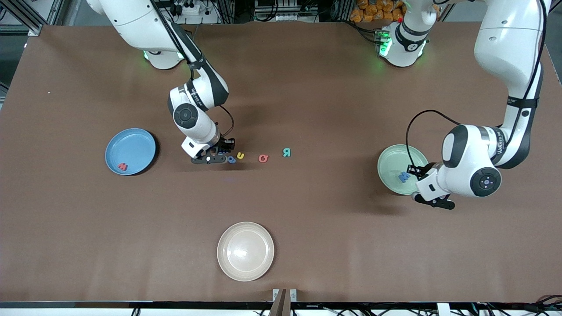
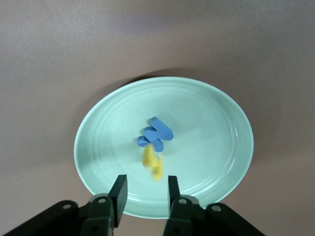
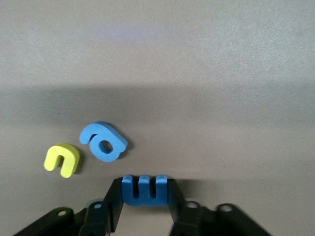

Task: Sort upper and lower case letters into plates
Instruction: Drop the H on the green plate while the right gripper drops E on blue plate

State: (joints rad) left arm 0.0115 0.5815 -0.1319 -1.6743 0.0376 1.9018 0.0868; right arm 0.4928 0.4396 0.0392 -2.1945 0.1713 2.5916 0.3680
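From the front, the right gripper (image 1: 218, 156) is down at the row of letters, the left gripper (image 1: 425, 186) over the green plate (image 1: 388, 164). The left wrist view shows a narrow gap between its fingers, empty, with a yellow letter (image 2: 153, 162) blurred above the plate beside a blue letter (image 2: 155, 133). The right wrist view shows fingers closing on a blue ridged letter (image 3: 144, 191).

A robotics lab is shown. Two white robot arms (image 1: 193, 109) are mounted on a wide brown table (image 1: 307, 228), aluminium framing (image 1: 26, 17) and power strips with cabling (image 1: 189, 8) are seen along its edge nearest the arms' bases.
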